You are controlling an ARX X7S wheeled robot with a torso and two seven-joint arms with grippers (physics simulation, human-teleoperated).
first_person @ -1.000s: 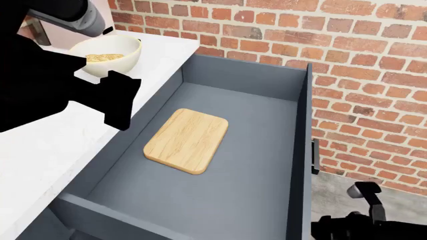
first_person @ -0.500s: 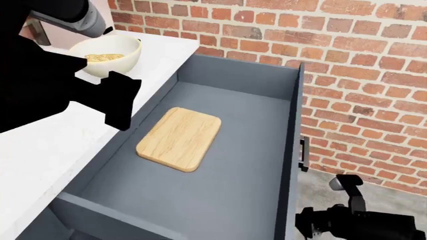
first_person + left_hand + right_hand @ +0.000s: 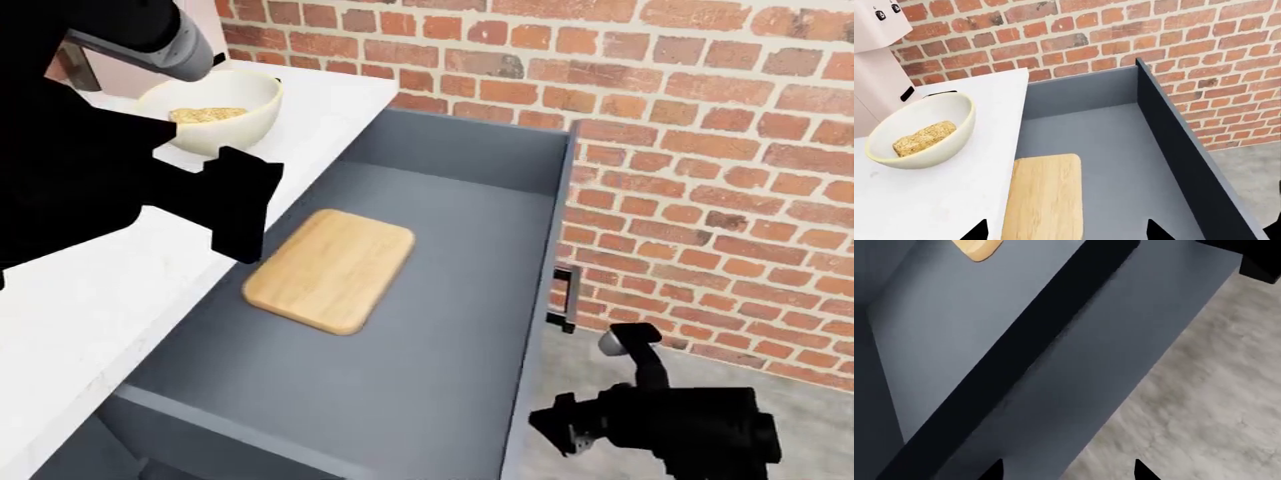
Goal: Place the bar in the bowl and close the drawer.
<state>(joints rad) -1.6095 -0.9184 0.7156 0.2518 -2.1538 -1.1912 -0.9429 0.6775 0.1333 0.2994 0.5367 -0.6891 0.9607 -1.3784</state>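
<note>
- Head view showed the drawer partly open, its front face toward the right gripper, which sat at that face below the black handle; the front's long axis ran along that face.
- I judged the right arm nearer; the closing push ran toward the counter.
- Right jaws looked parted with nothing between them; left gripper tips were likewise spread, empty.
- The bar, tan and grainy, lay in the bowl.
- The drawer was slate grey and held a cutting board.
</note>
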